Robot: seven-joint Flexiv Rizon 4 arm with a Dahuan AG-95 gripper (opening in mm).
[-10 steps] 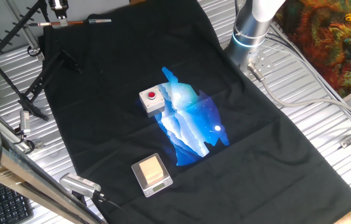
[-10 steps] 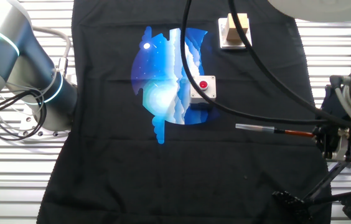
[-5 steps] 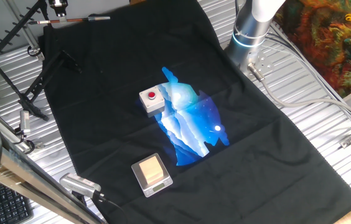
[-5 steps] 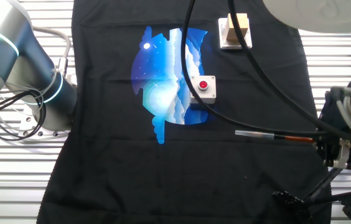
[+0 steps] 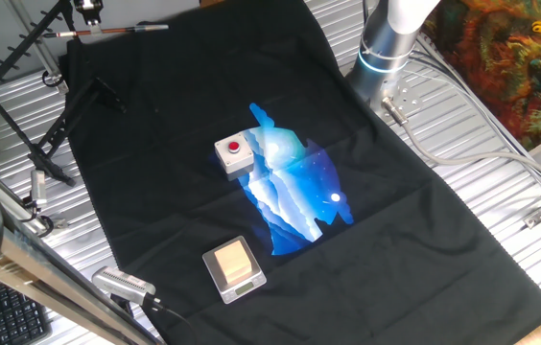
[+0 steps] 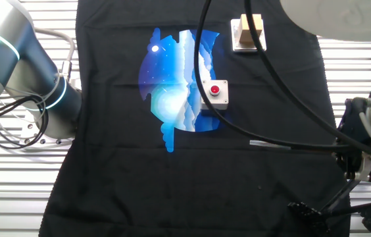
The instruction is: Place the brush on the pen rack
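One pen rack stands at the upper left of one fixed view, just left of the gripper, whose fingers clamp the brush level above the black cloth. Toward centre lie a red-button box and, lower, a scale with a wooden block.

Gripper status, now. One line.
Gripper: shut on the brush, held level near the pen rack, at the cloth's edge.
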